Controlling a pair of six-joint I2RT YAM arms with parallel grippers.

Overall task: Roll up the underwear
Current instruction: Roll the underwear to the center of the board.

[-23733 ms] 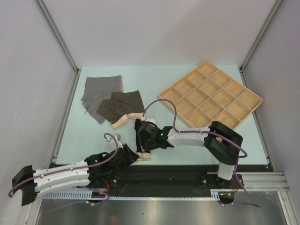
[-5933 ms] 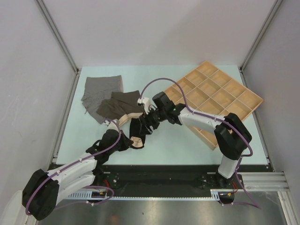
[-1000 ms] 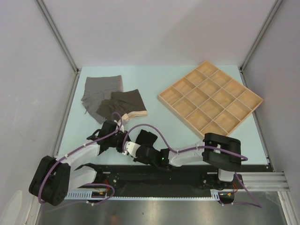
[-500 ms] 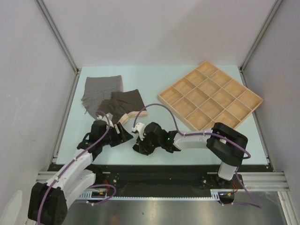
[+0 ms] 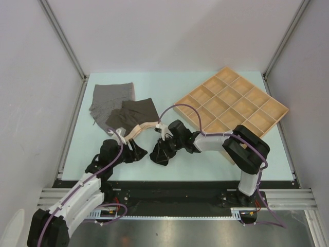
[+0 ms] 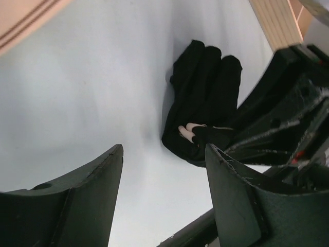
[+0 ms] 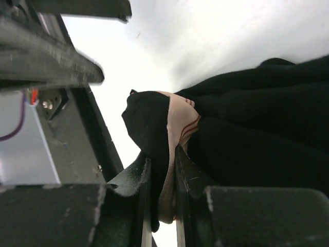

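Observation:
The black underwear (image 5: 161,152) is a bunched roll on the table, a peach waistband (image 7: 179,119) showing at one end. My right gripper (image 5: 167,142) is shut on that end (image 7: 163,157), with cloth and band pinched between the jaws. The roll (image 6: 205,98) lies a little ahead of my left gripper (image 6: 164,149), which is open and holds nothing. In the top view the left gripper (image 5: 136,153) sits just left of the roll. The dark brown underwear (image 5: 132,114) lies flat behind, partly over the grey underwear (image 5: 110,98).
The compartmented wooden tray (image 5: 267,119) stands at the back right; one corner (image 6: 280,23) shows beyond the roll. The right arm's black links (image 6: 288,118) crowd the roll's right side. The metal rail (image 5: 205,195) runs along the near edge.
My left gripper opened, let go of the black roll and drew back left. The right gripper closed on the roll.

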